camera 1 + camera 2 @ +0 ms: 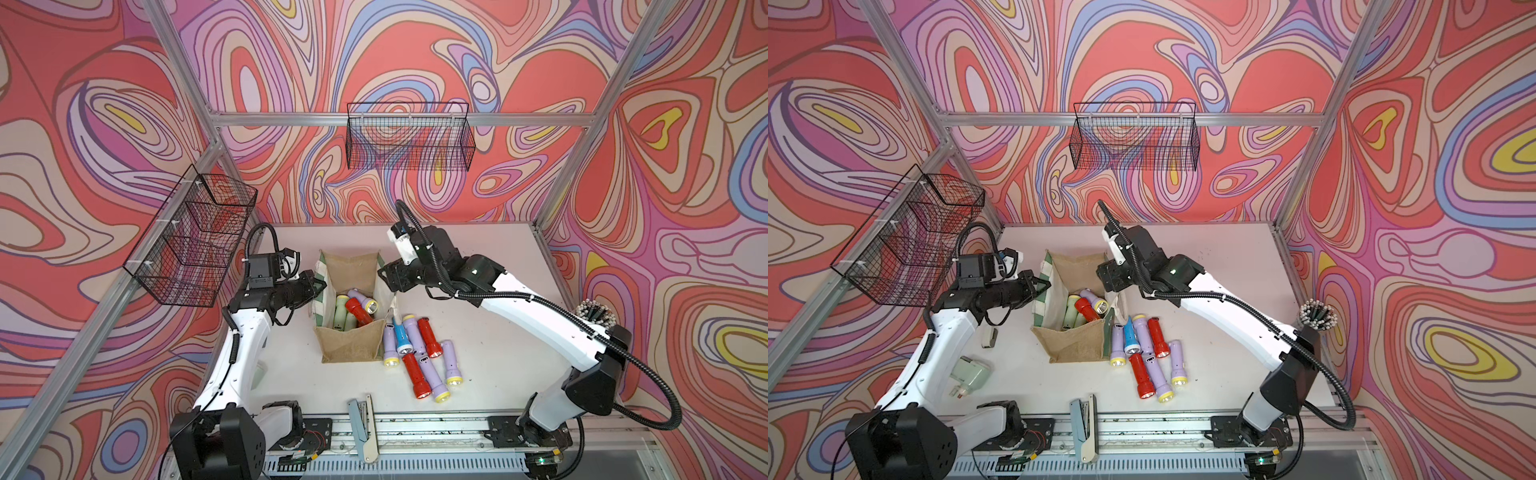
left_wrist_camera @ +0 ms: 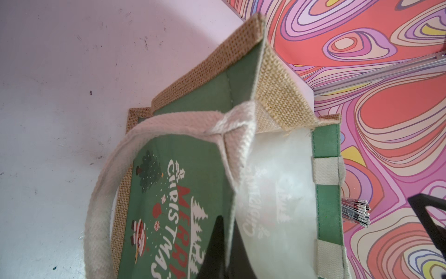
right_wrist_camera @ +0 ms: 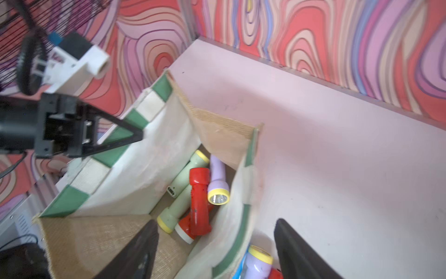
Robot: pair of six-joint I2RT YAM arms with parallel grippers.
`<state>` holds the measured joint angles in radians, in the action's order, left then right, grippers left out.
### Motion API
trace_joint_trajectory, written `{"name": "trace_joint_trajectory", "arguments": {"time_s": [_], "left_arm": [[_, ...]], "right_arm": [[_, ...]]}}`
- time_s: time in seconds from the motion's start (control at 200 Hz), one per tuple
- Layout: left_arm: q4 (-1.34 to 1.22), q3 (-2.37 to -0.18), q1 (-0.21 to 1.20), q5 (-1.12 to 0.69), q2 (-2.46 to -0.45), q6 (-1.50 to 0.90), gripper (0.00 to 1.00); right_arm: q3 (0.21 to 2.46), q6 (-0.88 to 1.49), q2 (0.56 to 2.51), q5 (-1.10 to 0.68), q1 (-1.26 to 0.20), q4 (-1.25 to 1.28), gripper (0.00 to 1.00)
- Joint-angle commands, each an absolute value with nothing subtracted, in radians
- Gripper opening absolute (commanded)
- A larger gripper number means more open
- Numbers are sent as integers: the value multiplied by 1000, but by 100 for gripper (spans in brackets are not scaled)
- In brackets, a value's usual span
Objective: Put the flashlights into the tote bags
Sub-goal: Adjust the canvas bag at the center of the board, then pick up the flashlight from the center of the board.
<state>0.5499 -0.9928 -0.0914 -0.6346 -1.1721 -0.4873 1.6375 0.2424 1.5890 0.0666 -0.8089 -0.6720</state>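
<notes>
The tan jute tote bag (image 1: 349,345) (image 1: 1073,347) stands open mid-table. Inside it lie a red flashlight (image 1: 358,311) (image 3: 199,200), a lilac one (image 1: 361,300) (image 3: 217,181) and pale green ones (image 1: 341,311) (image 3: 183,186). Several more flashlights, lilac, blue (image 1: 401,334) and red (image 1: 413,374), lie on the table to the right of the bag. My left gripper (image 1: 322,284) (image 2: 225,248) is shut on the bag's left wall at its rim. My right gripper (image 1: 384,276) (image 3: 216,223) hangs open and empty over the bag's right rim.
Black wire baskets hang on the back wall (image 1: 409,137) and the left frame (image 1: 195,237). A grey stapler-like tool (image 1: 361,424) lies at the front edge. A pale green device (image 1: 971,374) sits beside the left arm. A bundle of thin sticks (image 1: 594,311) stands at the right.
</notes>
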Motion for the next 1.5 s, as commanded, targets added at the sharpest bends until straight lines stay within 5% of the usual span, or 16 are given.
{"name": "trace_joint_trajectory", "arguments": {"time_s": [0.0,0.235,0.696,1.087,1.497], "left_arm": [[534,-991,-89,-627,-1164,-491,0],[548,-995,-99,-597,-1138,-489,0],[533,-984,-161,-613,-1133,-507,0],[532,-990,-162,-630,-1133,-505,0],[528,-982,-161,-630,-1137,-507,0]], "right_arm": [[1615,372,1568,175,-705,-811,78],[1476,500,1520,132,-558,-960,75],[1215,612,1451,48,-552,-1107,68],[943,661,1385,-145,-560,-842,61],[875,671,1418,-110,-632,-793,57]]}}
